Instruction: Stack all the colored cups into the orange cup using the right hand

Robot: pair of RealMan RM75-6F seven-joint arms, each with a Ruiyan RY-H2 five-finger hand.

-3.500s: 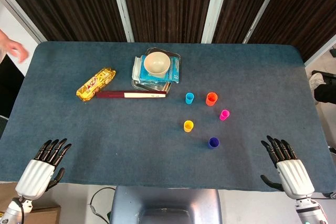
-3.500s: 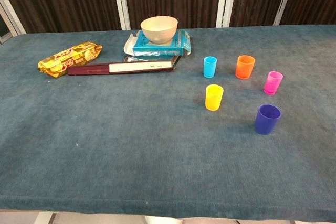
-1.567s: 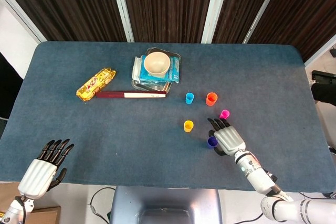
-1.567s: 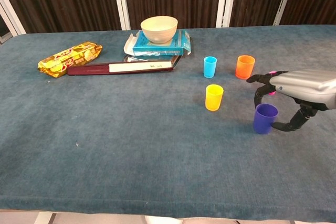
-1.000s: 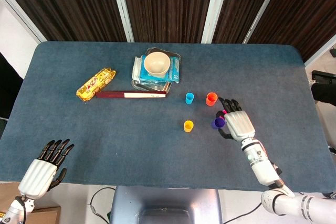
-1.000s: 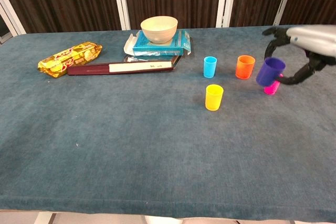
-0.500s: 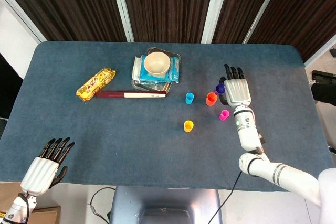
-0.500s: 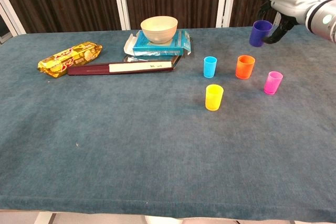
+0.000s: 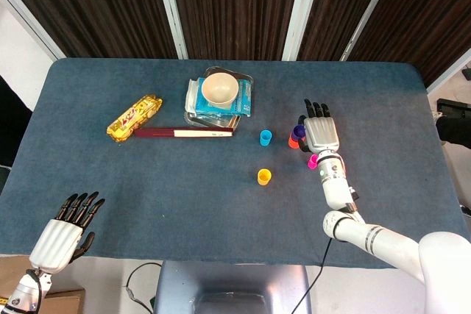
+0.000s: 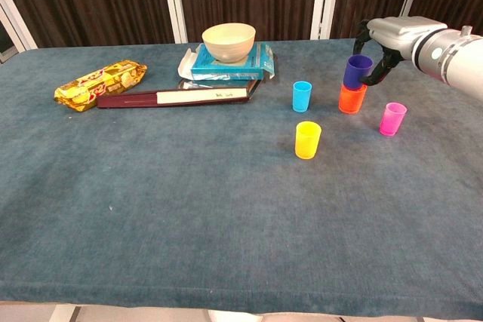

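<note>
The orange cup (image 10: 352, 99) stands upright on the table (image 10: 189, 209), right of centre toward the far side. The purple cup (image 10: 358, 72) sits directly above it, upright, its base at or just inside the orange rim; the chest view does not settle whether it is seated. The right hand (image 10: 381, 49) grips the purple cup, fingers (image 10: 359, 34) curled over its far side and thumb (image 10: 379, 70) hooked round its right side. In the head view the right hand (image 9: 319, 133) lies just right of the stack, so most of the purple cup (image 9: 298, 131) and part of the orange cup (image 9: 293, 143) show at its left edge.

3 more cups stand apart on the cloth. The pink cup (image 10: 392, 118) is just right of the orange one and a little nearer the robot. The blue cup (image 10: 302, 96) is to the left of the orange one. The yellow cup (image 10: 307, 139) is nearer the robot, just in front of the blue one. All 3 are upright with open mouths up.

Further left, a cream bowl (image 10: 229, 41) rests on a blue packet (image 10: 249, 65). In front of that lies a long dark box (image 10: 175, 97) with a white label, and a yellow snack bag (image 10: 100, 84) lies at its left end.

The left hand (image 9: 62, 236) shows only in the head view, at the near left corner of the table, fingers spread and holding nothing.
</note>
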